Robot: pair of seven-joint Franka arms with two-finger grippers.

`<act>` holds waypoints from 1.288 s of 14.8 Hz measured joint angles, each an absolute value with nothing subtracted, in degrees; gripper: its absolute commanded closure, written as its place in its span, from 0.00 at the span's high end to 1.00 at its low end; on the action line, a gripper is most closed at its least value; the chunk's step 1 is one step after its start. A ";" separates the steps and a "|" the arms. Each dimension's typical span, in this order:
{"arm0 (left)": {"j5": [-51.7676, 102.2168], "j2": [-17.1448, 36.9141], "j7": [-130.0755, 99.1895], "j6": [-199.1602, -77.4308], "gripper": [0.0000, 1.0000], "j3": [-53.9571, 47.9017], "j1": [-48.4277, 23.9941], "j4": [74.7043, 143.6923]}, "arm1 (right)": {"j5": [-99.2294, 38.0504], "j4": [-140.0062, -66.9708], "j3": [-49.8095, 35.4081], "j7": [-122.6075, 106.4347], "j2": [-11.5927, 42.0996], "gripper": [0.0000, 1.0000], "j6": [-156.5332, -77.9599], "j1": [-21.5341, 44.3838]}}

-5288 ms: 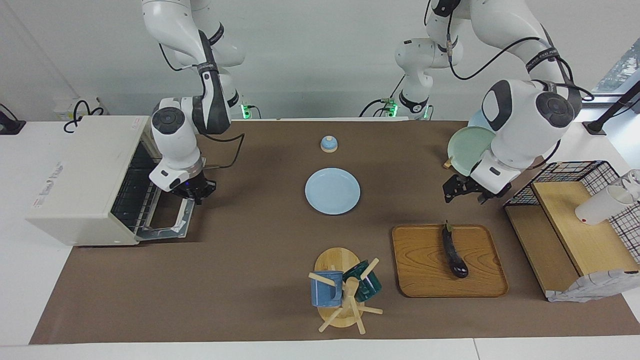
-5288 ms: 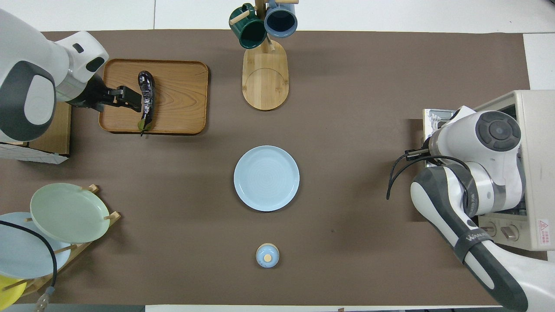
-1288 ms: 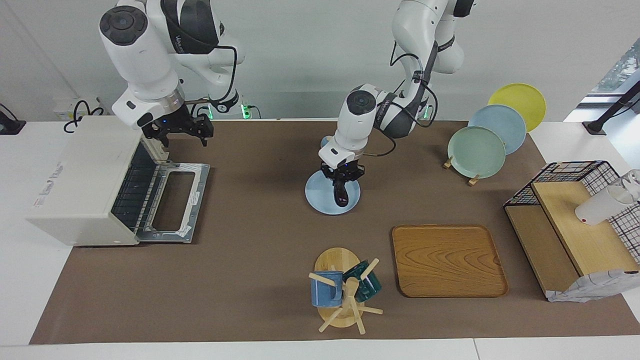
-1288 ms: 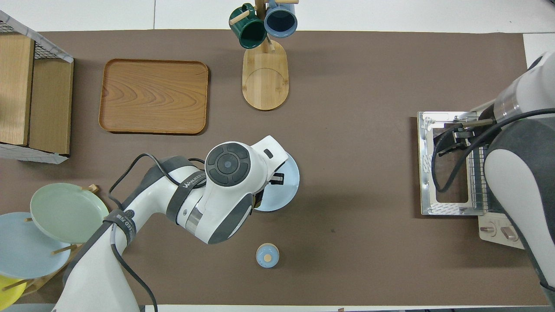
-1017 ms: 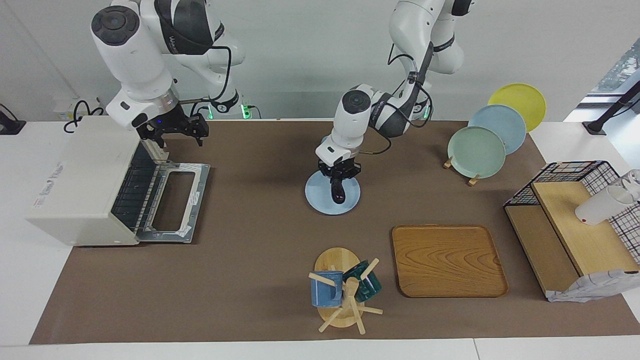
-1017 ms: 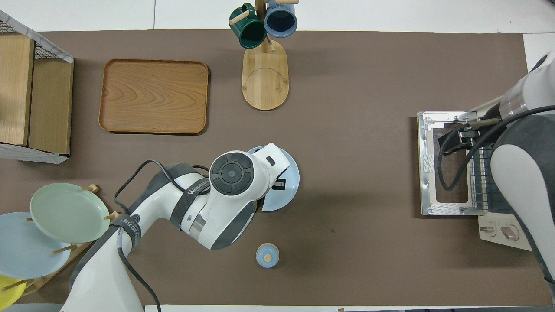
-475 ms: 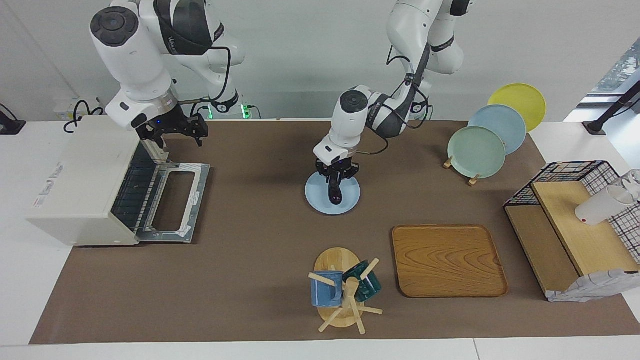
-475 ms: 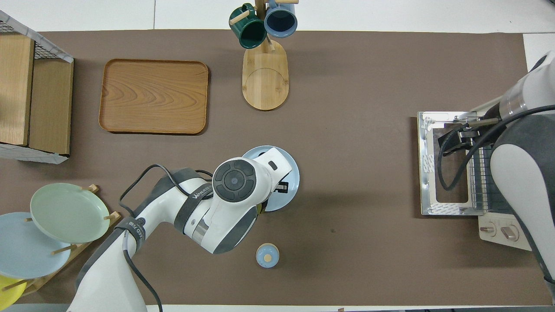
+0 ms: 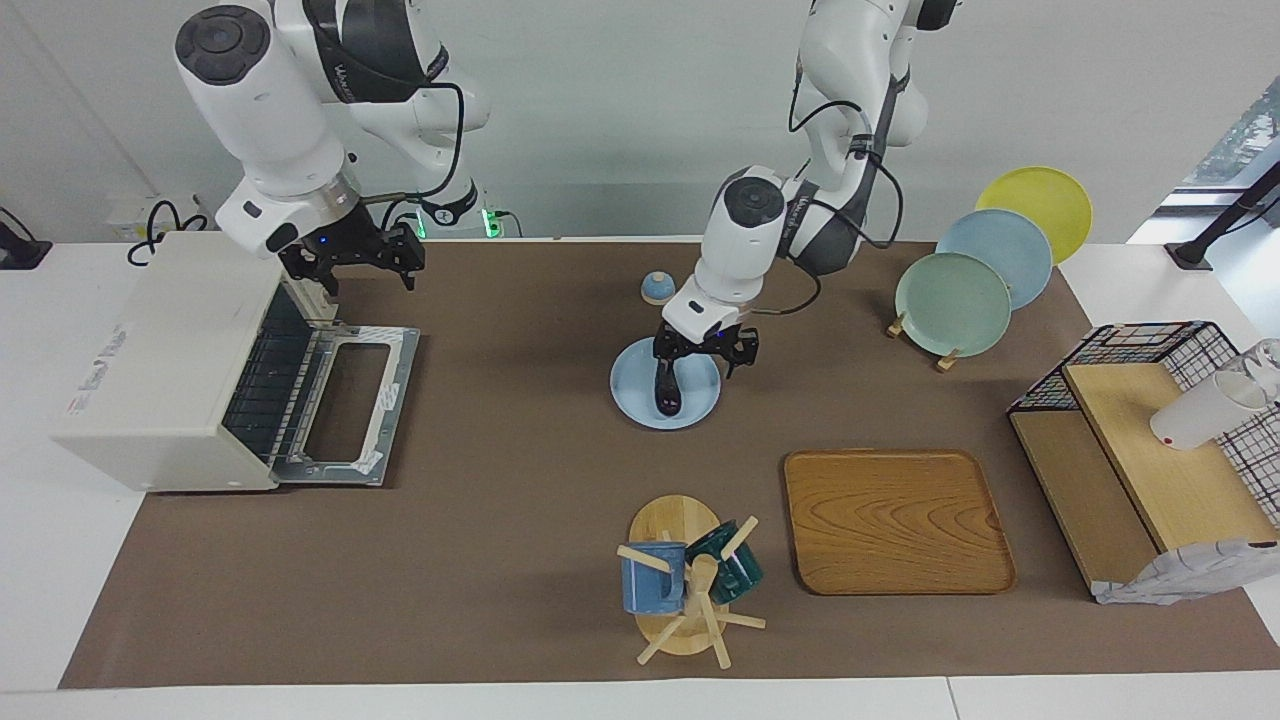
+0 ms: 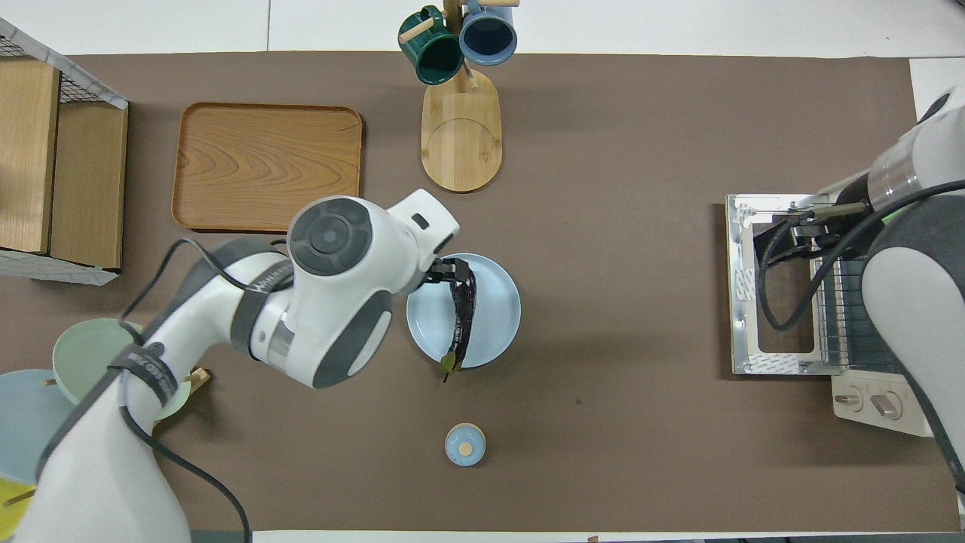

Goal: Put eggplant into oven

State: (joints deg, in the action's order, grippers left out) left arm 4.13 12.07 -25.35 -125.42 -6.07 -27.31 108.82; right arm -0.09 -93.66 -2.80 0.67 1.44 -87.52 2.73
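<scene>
While the small blue dome (image 9: 657,288) sat nearest the robots at six o'clock from the pale blue plate (image 10: 494,302), the eggplant (image 10: 461,320) lay on that plate from six to twelve, its stem poking over the rim at six. The left gripper (image 9: 705,358) hung over the plate, jaws spread wide and empty. At three o'clock stood the oven (image 9: 160,370), door dropped flat, with the right gripper (image 9: 350,262) over the door's hinge edge, likewise agape and empty; the wooden tray (image 9: 895,520) lay at eleven.
</scene>
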 measured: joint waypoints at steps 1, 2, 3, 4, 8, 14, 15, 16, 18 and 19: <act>4.13 11.91 -23.54 -123.12 1.00 -5.98 -24.53 106.66 | -0.61 -93.80 -3.06 0.69 1.52 1.00 -89.51 3.02; 4.13 11.82 -21.68 -121.01 1.00 -5.89 -21.73 104.72 | -1.10 -93.93 -3.68 1.86 1.75 1.00 -91.62 4.31; 4.13 11.81 -20.10 -119.41 1.00 -5.83 -19.27 103.14 | -1.23 -93.95 -4.34 5.15 2.22 1.00 -93.35 6.96; 4.13 11.79 -18.84 -118.35 1.00 -5.80 -17.19 101.99 | -1.23 -93.94 -4.84 9.16 2.88 1.00 -95.26 10.42; 4.13 11.28 -14.92 -115.29 1.00 -5.72 -10.92 99.49 | -0.99 -92.43 -5.61 25.53 9.46 1.00 -104.08 25.46; 3.33 8.00 -6.86 -104.72 1.00 -5.56 -4.50 95.33 | 0.62 -85.64 -5.36 38.02 25.51 1.00 -116.75 34.59; 3.24 6.96 -6.35 -102.89 1.00 -5.55 -3.79 95.09 | 2.59 -84.25 -5.39 41.08 28.20 1.00 -118.37 36.25; 3.18 5.81 -6.12 -101.03 1.00 -5.55 -3.20 95.01 | 4.07 -83.08 -5.39 43.38 30.55 1.00 -120.35 37.61; 3.14 3.79 -5.94 -98.10 1.00 -5.53 -2.46 95.00 | 4.79 -82.26 -5.37 44.61 33.01 0.95 -124.78 38.73; 3.11 2.96 -5.94 -96.86 1.00 -5.53 -2.18 95.00 | 4.85 -82.62 -5.36 44.61 33.51 0.87 -126.49 38.75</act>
State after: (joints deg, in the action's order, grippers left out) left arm 3.11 2.96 -5.94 -96.86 -5.53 -2.18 95.00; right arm 4.85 -82.62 -5.36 44.61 33.51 -126.49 38.75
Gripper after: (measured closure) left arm 0.000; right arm 0.004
